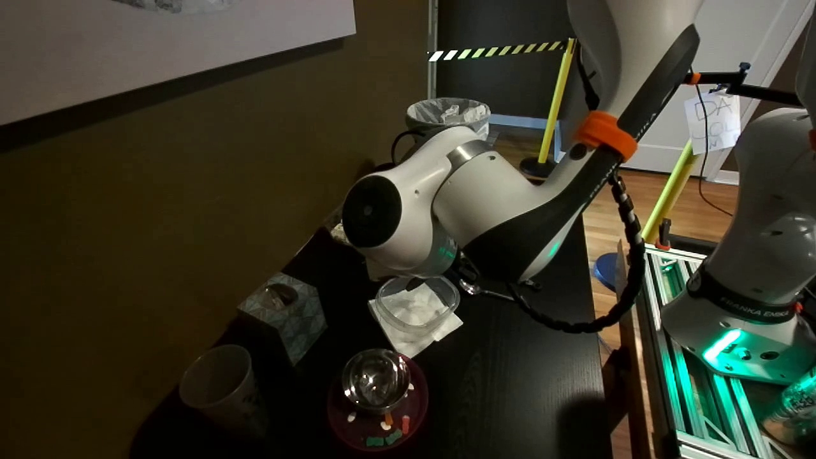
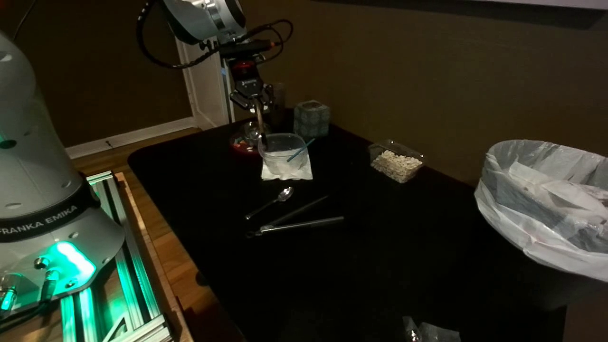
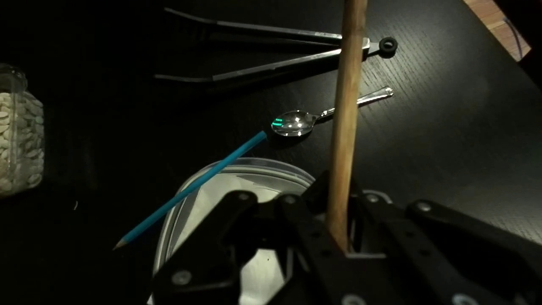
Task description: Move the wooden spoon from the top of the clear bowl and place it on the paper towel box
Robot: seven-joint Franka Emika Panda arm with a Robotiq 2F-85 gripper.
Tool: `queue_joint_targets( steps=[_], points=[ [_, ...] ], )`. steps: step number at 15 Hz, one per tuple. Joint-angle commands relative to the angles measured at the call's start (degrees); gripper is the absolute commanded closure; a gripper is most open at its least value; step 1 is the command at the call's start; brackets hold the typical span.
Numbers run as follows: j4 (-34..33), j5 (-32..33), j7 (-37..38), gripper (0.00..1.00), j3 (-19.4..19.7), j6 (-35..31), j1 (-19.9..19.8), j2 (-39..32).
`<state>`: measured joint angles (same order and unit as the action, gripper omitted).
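In the wrist view we see 2 black, jointed fingers (image 3: 311,228) pinching the wooden spoon (image 3: 345,127), parted by no more than its thickness. Its smooth tan shaft runs out past the top edge. Past the fingers sits the clear bowl (image 3: 262,166), rounded at the corners, its plastic rim ridged, white showing through its floor. A blue pencil (image 3: 192,186) with a bare, tan point lies across a corner of that rim. On the black, finely grained counter (image 3: 427,123) we find a polished metal spoon (image 3: 293,123) and slim steel tongs (image 3: 275,30), their 2 legs spread and joined near a black ring. At the left edge a clear tub (image 3: 19,80) holds pale, flat ovals (image 3: 29,165).

In an exterior view we find the wooden spoon hanging steeply tilted in the air from the fingers, its lower end dark and just beside the clear bowl's rim; we cannot tell whether they touch. The clear bowl stands on a white paper towel (image 2: 304,171). Behind it is the box (image 2: 311,121), a patterned grey-green cube, apart from the wooden spoon. A wrinkled white bin liner (image 2: 503,232) bulges at the right.

In an exterior view the glossy white and black arm (image 1: 503,204) hides the fingers. We make out triangles printed on the box. Nearer, a shiny, round steel bowl (image 1: 376,382) sits on a red plate (image 1: 357,430) among coloured bits (image 1: 375,441); a cloudy, tapered cup (image 1: 220,389) stands near the box.
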<state>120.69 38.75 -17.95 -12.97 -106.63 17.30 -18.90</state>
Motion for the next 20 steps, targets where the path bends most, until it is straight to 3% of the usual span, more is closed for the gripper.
queue_joint_targets(
  steps=[1, 10, 14, 17, 18, 20],
  points=[
    [-1.0, 6.0, -3.6, 0.99, -1.7, -3.6, 0.6, -1.4],
    [-13.7, 18.8, -18.2, 0.99, -5.6, -5.0, 5.2, -8.9],
    [-15.7, 24.6, -26.2, 0.99, -5.4, -11.8, 4.5, -9.8],
    [-13.8, 27.8, -29.2, 0.99, -4.6, -24.1, 1.2, -8.8],
    [-14.9, 25.5, -26.9, 0.95, -4.6, -18.6, 3.6, -8.8],
    [-14.6, 26.0, -28.7, 0.99, -4.1, -22.6, 2.0, -8.8]
  ],
)
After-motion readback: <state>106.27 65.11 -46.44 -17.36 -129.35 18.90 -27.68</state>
